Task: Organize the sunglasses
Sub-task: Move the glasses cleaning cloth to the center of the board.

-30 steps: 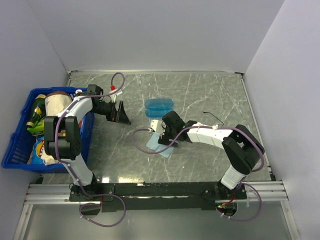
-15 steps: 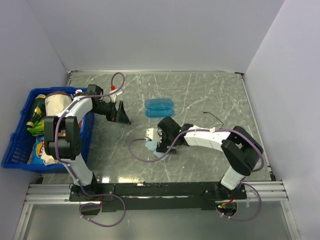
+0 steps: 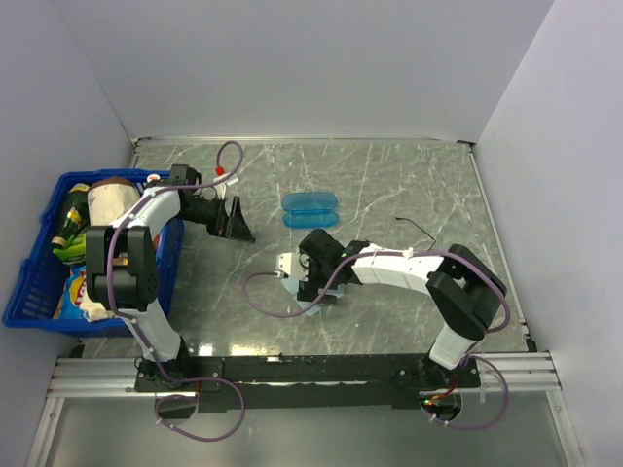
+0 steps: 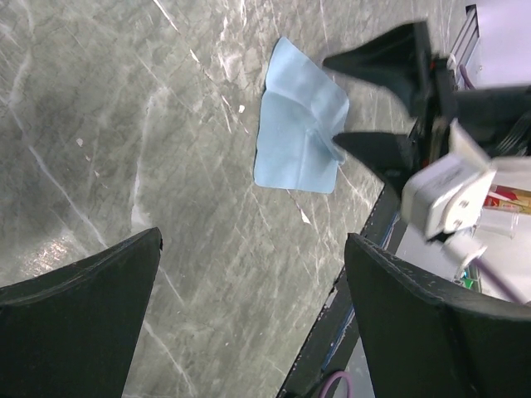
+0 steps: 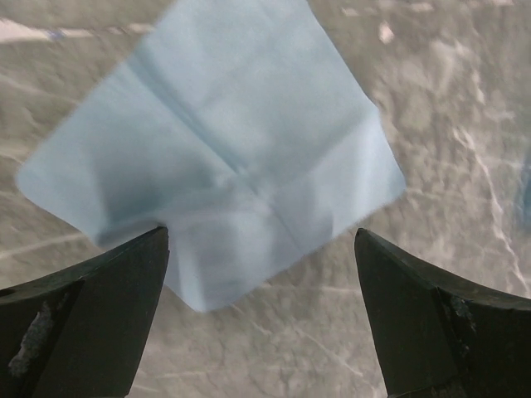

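Blue cloth [image 5: 224, 157] lies under the right end effector [image 5: 261, 240], jaws apart. Left end effector [image 4: 253, 239] hangs likewise apart, empty. Sunglasses [image 3: 415, 228], faintly visible, apparently lie unstowed on the bench [image 3: 389, 175], well apart from the case [image 3: 310, 208].

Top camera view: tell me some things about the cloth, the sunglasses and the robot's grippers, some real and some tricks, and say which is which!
1. The light-blue square cloth lies on the grey marbled table. True.
2. The right gripper is shut on the cloth. False: its jaws stand open over it, gripping nothing.
3. The blue see-through oblong case sits in the blue plastic basket. False: it lies on the table.
4. The thin black wire sunglasses lie on the table, right of the case in the top view. True.
5. The left gripper holds the sunglasses. False: it is open and empty.
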### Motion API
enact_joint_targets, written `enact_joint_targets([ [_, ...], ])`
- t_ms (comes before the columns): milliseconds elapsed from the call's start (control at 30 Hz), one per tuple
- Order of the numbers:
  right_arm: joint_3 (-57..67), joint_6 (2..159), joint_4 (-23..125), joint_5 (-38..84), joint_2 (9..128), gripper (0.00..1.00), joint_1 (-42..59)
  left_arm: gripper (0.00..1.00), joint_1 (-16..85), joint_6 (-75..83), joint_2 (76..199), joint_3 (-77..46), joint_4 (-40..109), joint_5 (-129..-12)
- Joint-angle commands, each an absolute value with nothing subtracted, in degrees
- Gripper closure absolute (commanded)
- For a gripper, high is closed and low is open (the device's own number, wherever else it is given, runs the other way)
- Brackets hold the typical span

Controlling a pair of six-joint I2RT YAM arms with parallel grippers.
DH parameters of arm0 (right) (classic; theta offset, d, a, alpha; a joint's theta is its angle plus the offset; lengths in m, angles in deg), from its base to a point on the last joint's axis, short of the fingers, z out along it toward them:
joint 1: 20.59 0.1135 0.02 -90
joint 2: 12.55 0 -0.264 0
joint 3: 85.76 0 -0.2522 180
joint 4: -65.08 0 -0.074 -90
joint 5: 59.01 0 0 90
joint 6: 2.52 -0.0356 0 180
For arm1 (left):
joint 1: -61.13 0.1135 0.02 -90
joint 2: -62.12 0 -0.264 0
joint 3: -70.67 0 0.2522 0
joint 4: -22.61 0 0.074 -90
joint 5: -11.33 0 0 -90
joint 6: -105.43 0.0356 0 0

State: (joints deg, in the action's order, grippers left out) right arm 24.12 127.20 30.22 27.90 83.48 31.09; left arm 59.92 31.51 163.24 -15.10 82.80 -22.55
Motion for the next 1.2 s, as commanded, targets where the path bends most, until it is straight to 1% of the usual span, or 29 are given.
enact_joint_targets([
  [0,21.0,129.0,28.7,27.8,78.7,0.0,27.2,0.04,60.2,33.9,164.8,-15.9,84.6,-18.8],
  [167,19.2,128.9,31.0,28.4,80.6,0.0,23.3,0.04,60.2,33.2,164.6,-15.6,83.8,-19.5],
  [267,18.8,127.4,34.8,29.8,82.7,0.0,22.7,0.04,60.2,33.4,165.0,-15.8,84.0,-19.4],
  [500,16.7,125.0,36.2,30.9,87.5,0.0,23.0,0.03,60.2,33.5,165.1,-15.7,84.1,-19.3],
  [700,17.8,124.8,40.9,38.3,89.9,0.0,24.3,0.04,60.1,33.5,165.1,-15.7,84.3,-19.3],
  [933,17.4,125.1,41.9,44.1,93.4,0.0,24.8,0.04,60.1,33.6,165.3,-15.8,84.4,-19.1],
  [1167,15.4,124.8,38.2,50.1,97.0,0.0,22.6,0.04,60.1,33.8,165.6,-15.8,84.6,-18.8],
])
